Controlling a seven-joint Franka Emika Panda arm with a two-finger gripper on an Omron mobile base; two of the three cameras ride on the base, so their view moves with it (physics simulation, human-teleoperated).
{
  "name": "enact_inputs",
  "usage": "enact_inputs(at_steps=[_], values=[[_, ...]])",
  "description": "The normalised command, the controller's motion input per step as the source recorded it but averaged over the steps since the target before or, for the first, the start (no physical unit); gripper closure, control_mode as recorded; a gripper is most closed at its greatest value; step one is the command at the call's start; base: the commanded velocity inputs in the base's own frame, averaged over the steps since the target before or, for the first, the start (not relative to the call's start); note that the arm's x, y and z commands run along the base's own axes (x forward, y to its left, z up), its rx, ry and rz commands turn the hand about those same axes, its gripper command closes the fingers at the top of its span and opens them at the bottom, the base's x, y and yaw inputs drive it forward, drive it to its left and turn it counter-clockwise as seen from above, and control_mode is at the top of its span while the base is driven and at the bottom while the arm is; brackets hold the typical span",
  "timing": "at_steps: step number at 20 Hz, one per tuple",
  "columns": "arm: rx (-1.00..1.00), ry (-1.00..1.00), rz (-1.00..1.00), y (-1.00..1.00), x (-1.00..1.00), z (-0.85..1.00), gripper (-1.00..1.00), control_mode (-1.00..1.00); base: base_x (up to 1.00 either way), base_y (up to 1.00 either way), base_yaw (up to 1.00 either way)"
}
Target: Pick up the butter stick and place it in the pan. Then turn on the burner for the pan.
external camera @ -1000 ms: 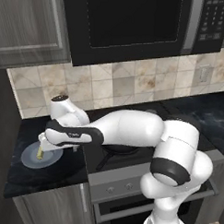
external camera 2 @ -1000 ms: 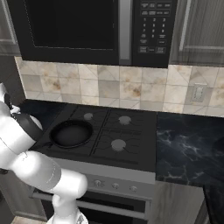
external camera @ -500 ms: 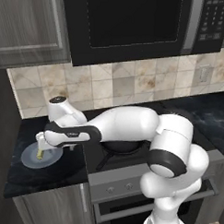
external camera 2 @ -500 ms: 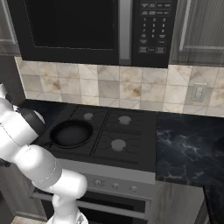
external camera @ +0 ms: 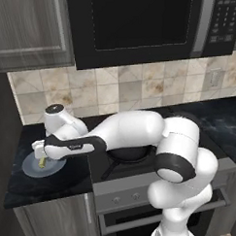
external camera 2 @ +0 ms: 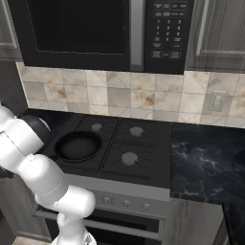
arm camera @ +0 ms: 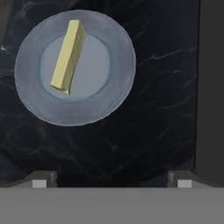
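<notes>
The butter stick [arm camera: 68, 56], a thin pale-yellow bar, lies slanted on a round grey-blue plate [arm camera: 114, 89] on the dark counter. In the left base view the plate [external camera: 30, 168] sits at the counter's left end with the butter stick [external camera: 42, 163] on it. My gripper [external camera: 41, 156] hangs just above it, pointing down. In the hand view my gripper [arm camera: 111, 180] is open, with its two tips far apart and nothing between them. The butter lies up and to the left of them. The black pan [external camera 2: 79, 146] rests on the stove's front left burner. Its handle [external camera: 107, 172] pokes out under my arm.
The stove [external camera 2: 134, 148] has several burners and a row of knobs [external camera 2: 126, 203] on its front panel. A microwave [external camera 2: 95, 28] hangs above. Dark marble counter [external camera 2: 206, 162] runs to the stove's right. The plate's counter ends at a dark wall on the left.
My arm has drawn slightly left and its elbow has risen. The hand stays over the plate, and the butter stick and pan have not moved.
</notes>
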Motion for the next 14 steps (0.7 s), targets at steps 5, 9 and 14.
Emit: enact_inputs(at_steps=[5, 9, 14], values=[[0.01, -0.02, 0.0, 0.06, 0.25, -0.09, -1.0, -1.0, 0.0, 0.0, 0.0], [0.03, 0.0, 0.0, 0.01, 0.34, -0.1, -1.0, -1.0, 0.0, 0.0, 0.0], [0.02, 0.0, 0.0, 0.07, 0.27, -0.06, -1.0, -1.0, 0.0, 0.0, 0.0]])
